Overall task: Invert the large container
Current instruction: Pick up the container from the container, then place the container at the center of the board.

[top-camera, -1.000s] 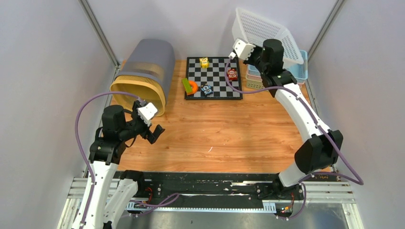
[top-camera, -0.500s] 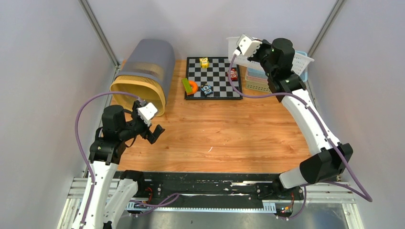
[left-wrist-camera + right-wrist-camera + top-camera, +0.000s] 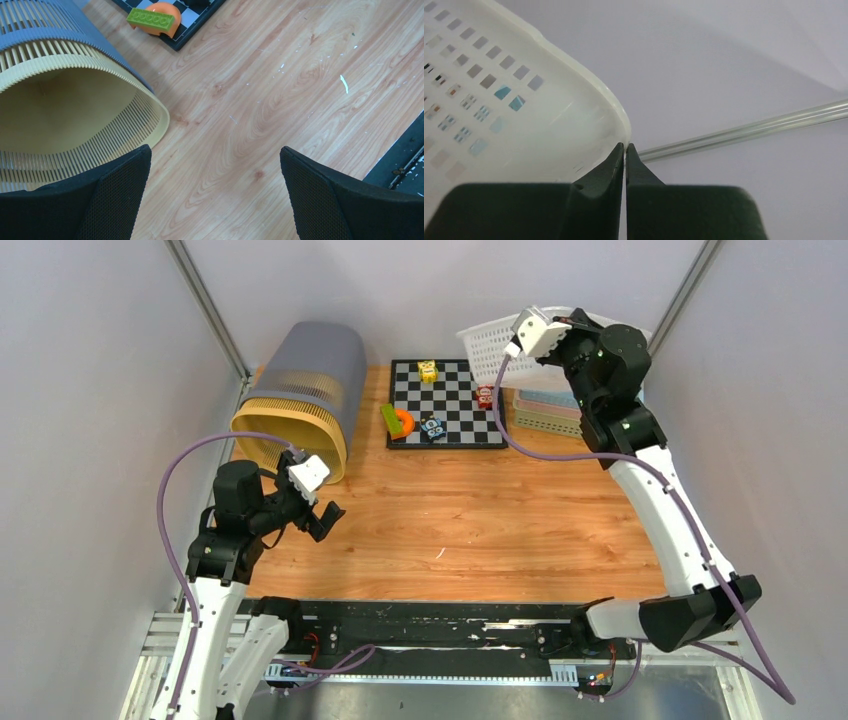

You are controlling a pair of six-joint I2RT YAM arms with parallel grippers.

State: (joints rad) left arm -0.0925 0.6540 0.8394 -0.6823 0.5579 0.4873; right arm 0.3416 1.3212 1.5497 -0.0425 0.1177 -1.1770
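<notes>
Overhead, white basket [image 3: 486,340] aloft, closer, right fingers [image 3: 596,197] pinching rim, left fingers [image 3: 117,200] spread.

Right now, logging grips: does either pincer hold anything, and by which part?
The right pincer holds the white basket by its rim; the left pincer holds nothing.

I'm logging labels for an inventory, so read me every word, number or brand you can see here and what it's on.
No text in these views can be read.
Markings on the small toys on the chessboard: too small to read.
On the green brick: no legible lettering.
On the white basket and the slatted bin: no label showing.
</notes>
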